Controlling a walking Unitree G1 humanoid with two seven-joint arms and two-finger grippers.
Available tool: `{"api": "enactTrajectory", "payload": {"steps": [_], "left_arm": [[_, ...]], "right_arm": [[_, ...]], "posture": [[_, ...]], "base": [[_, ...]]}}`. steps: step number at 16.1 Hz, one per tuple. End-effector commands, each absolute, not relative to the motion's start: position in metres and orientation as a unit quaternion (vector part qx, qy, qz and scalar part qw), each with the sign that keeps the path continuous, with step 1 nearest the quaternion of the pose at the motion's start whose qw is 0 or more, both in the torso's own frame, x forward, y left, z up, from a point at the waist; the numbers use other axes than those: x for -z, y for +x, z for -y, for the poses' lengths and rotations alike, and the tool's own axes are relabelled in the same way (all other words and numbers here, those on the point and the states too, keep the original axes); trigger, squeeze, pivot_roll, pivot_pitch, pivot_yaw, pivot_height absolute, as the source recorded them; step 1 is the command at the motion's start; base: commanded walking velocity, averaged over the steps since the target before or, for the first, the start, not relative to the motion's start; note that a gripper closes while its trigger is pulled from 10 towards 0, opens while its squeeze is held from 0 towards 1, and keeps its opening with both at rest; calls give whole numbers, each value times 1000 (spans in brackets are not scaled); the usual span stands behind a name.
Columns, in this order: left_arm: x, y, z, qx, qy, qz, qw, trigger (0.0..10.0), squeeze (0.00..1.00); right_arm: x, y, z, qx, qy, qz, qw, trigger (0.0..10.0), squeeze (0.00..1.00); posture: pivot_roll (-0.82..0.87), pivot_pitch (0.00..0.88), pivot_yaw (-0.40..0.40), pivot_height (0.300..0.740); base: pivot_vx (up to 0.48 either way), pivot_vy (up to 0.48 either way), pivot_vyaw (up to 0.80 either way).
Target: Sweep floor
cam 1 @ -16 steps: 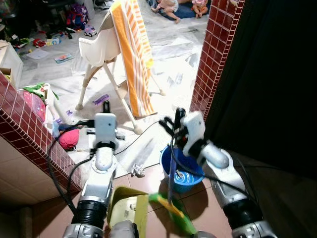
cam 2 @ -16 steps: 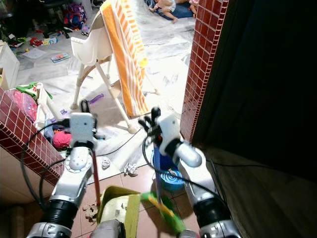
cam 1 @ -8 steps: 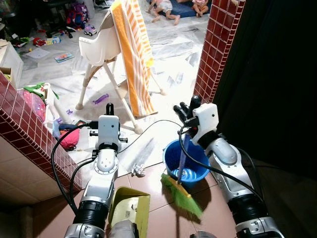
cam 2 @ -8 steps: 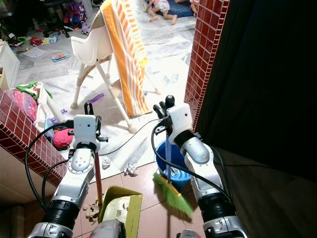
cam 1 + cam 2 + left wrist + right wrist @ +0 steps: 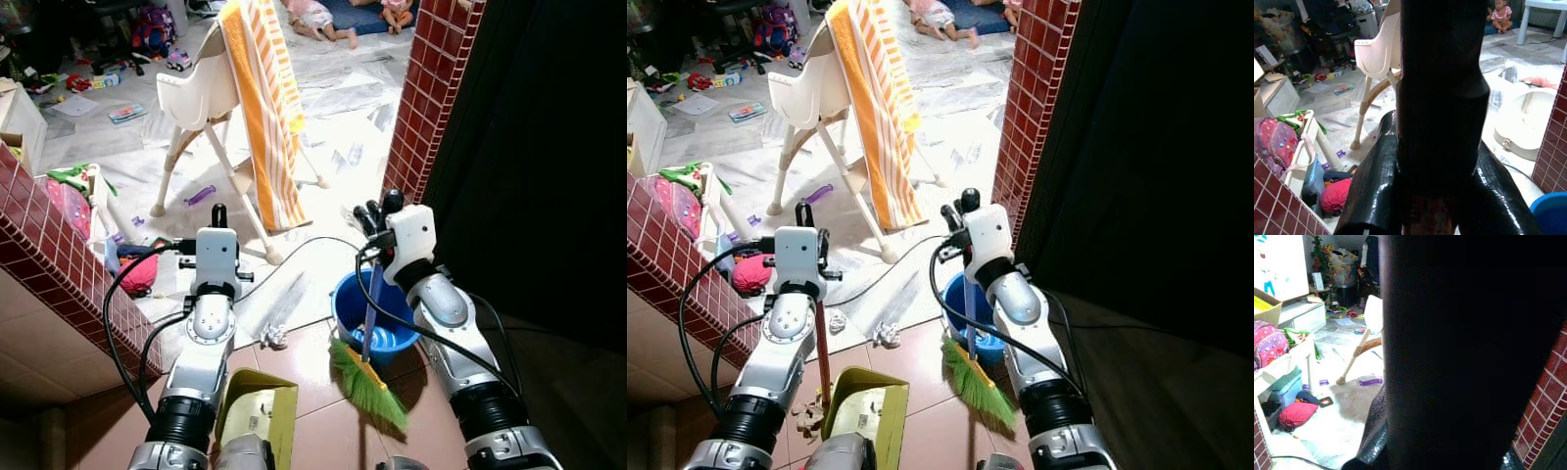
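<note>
Right now I have the right gripper (image 5: pixel 377 217) clamped on the blue handle of the broom (image 5: pixel 368 367), its fingers closed round the shaft, with the green bristles hanging just beside the blue bucket (image 5: pixel 345 311) and seemingly a little off the floor. My left gripper (image 5: pixel 806 217) has its fingers clamped on the red pole of the yellow dustpan (image 5: pixel 865 419), which sits on the tiles well to the bucket's left. By my reading the sweep is barely begun: a crumpled paper scrap (image 5: pixel 886 335) lies between the bucket and the dustpan, and brown crumbs (image 5: pixel 806 416) rest on the dustpan's far side from the bucket. Both lots remain to be brushed into the pan.
</note>
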State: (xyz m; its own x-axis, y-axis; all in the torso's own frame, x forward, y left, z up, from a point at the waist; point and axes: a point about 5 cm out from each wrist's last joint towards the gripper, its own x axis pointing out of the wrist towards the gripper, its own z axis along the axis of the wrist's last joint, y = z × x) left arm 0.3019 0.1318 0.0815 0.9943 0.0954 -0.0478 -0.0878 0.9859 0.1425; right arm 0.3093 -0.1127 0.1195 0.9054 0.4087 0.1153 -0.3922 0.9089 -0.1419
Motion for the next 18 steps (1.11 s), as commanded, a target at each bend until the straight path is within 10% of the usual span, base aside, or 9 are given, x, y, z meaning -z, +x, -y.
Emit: {"api": "enactTrajectory", "payload": {"steps": [1,18], "left_arm": [[-91,304,-132,-51,61,-14,997,10000,0],[-102,291,-127,-10,2,-22,1000,10000,0]], "right_arm": [[-126,308,111,-202,-51,87,974,10000,0],[-105,297,98,-149,51,33,987,10000,0]], "posture": [[-58,22,64,740],[-39,76,28,740]], "base": [[0,0,0],[0,0,111]]}}
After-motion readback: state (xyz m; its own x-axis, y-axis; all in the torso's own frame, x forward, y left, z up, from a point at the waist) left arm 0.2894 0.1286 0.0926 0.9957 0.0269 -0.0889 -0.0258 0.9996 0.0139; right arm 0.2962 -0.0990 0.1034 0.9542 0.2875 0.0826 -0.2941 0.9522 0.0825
